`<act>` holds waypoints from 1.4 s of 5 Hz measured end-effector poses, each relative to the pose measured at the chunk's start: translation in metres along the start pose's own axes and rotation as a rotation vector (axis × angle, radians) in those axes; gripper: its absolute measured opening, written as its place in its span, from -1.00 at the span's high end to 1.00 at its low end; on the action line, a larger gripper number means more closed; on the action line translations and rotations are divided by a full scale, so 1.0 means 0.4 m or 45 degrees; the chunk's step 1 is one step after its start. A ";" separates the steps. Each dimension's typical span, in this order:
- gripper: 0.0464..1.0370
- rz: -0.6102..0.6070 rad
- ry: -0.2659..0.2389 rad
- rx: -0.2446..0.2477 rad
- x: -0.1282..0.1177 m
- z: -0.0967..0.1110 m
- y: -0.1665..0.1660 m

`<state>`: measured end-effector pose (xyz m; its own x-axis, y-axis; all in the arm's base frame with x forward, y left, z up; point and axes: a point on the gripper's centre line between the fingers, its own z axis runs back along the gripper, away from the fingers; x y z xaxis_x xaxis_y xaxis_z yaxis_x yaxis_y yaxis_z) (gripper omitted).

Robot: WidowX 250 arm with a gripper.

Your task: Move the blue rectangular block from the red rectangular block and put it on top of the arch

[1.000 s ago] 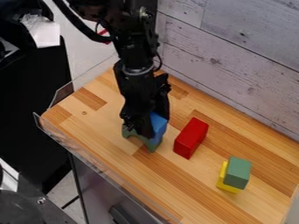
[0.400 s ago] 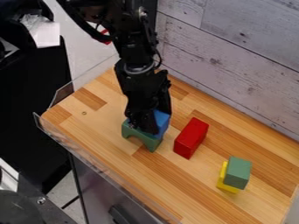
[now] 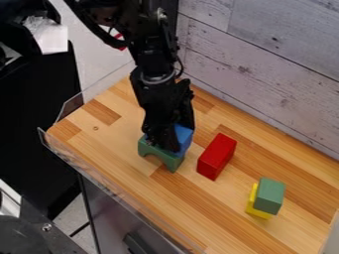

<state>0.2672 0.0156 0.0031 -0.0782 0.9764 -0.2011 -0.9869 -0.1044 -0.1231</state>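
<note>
Blue block and claw have shifted a little up and to the right in the view compared with the first frame, and more of the green arch shows now. Between the second frame and now, no visible change in either. Red block, green block and yellow block same spots throughout.

Claw: hangs down from the arm over the arch, its lower end right up against the blue block on the block's left side as seen here. Black parts overlap the block, so cannot tell how far open it is or whether it grips the block. Its tip end also overlaps the top of the arch; contact with the arch cannot be told.

Blue block: at the arch's top, toward the right-hand end in the view, partly behind the claw. Cannot tell if its weight is on the arch. Off the red block, with bare wood between them.

Arch: upright on the wooden tabletop, opening at the bottom, front side partly visible below the claw.

Rest: red block lies to the right of the arch, near it, not touching. Green block sits on the yellow block, lower right. Pale plank wall runs behind the tabletop
</note>
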 end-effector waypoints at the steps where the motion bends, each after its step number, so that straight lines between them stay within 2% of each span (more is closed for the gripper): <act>1: -0.06 0.022 -0.017 0.011 0.007 0.003 0.011; 2: -0.06 0.026 -0.040 0.050 0.016 0.008 0.020; 3: -0.17 0.026 -0.048 0.077 0.019 0.008 0.028; 4: -0.79 0.044 -0.016 0.129 0.023 0.000 0.039; 5: -0.93 0.010 0.009 0.131 0.017 0.001 0.035; 6: -0.92 -0.048 0.007 0.121 0.010 0.011 0.016; 7: -0.92 -0.146 -0.019 0.092 -0.010 0.044 -0.014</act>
<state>0.2705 0.0157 0.0217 0.0344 0.9839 -0.1753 -0.9970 0.0216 -0.0745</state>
